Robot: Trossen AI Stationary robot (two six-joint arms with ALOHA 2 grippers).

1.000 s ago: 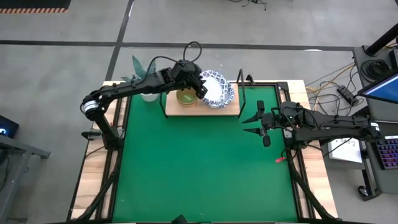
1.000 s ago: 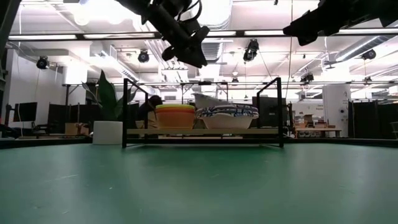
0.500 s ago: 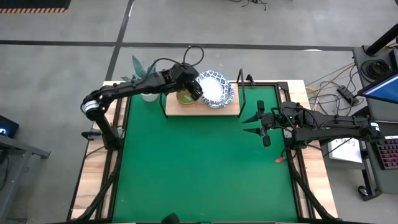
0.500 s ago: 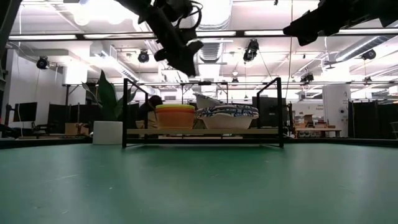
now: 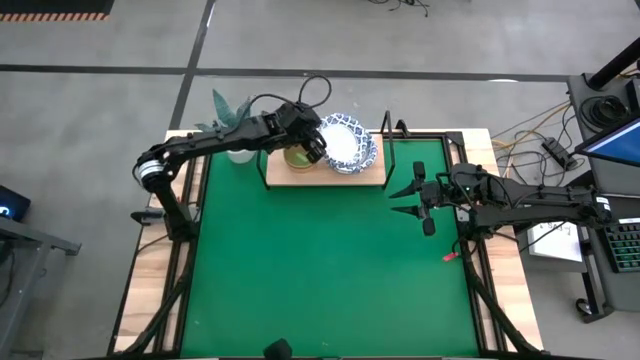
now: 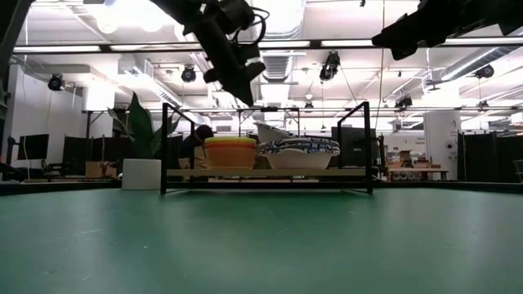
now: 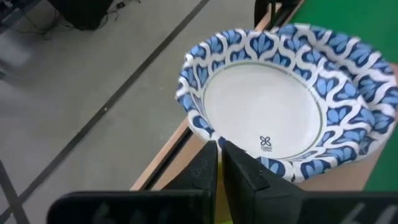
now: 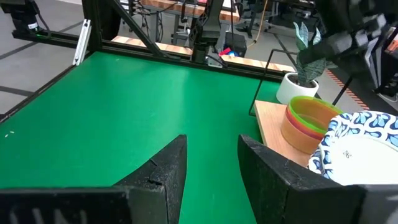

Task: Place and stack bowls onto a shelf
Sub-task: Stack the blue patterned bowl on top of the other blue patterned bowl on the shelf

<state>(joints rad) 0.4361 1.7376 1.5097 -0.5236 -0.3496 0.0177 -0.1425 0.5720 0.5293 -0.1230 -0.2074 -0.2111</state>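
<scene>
The shelf (image 5: pixel 372 178), a light wooden board on a black frame, stands at the far edge of the green mat. On it sit a stack of plastic bowls (image 6: pixel 230 153), yellow-green over orange, and beside it a stack of white bowls with blue patterned rims (image 5: pixel 350 143). My left gripper (image 6: pixel 248 98) hangs shut above the shelf, over the yellow-green stack and close to the white bowls' rim. In the left wrist view its tips (image 7: pixel 219 149) show in front of the top white bowl's rim (image 7: pixel 267 112). My right gripper (image 5: pixel 405 200) waits open, high over the mat's right side.
A white plant pot (image 6: pixel 141 173) with a green plant stands left of the shelf. The shelf's black frame posts (image 6: pixel 365 122) rise above the bowls. The green mat (image 5: pixel 330 270) spreads across the table in front of the shelf.
My left gripper has shut its fingers on nothing above the shelf. It has also tipped further downward and rolled a little, staying over the bowls. The bowls have not moved.
</scene>
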